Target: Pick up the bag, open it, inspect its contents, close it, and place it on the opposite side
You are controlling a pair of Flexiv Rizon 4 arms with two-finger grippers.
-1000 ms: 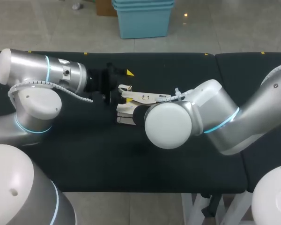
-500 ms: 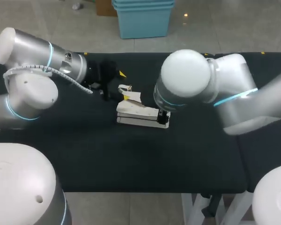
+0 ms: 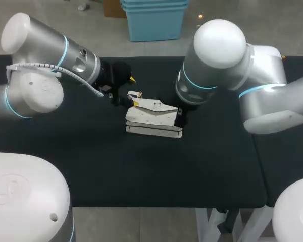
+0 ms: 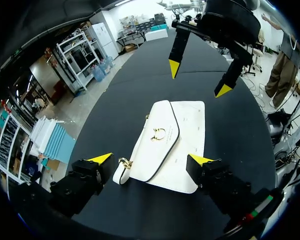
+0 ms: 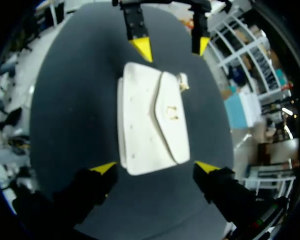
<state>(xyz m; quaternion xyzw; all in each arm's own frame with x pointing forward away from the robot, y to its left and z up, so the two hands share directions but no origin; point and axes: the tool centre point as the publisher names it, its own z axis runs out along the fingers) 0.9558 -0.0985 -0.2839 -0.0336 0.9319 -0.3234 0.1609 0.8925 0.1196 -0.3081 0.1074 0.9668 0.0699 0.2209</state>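
Jaws of the left gripper (image 4: 150, 160) and right gripper (image 5: 156, 167) gape wide, holding nothing. The white bag (image 3: 154, 118) lies flat, flap closed, between them on the black table (image 3: 141, 171). The right arm (image 3: 219, 55), low over it a second ago, now stands raised.

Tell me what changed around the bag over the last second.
The right arm rose and swung back toward its own side, uncovering the bag it had hung low over. The right gripper now stands open at the bag's right end, touching nothing. The left arm turned slightly. Unchanged: the bag lies flat on the table in the same spot, and the left gripper stays by its left end.
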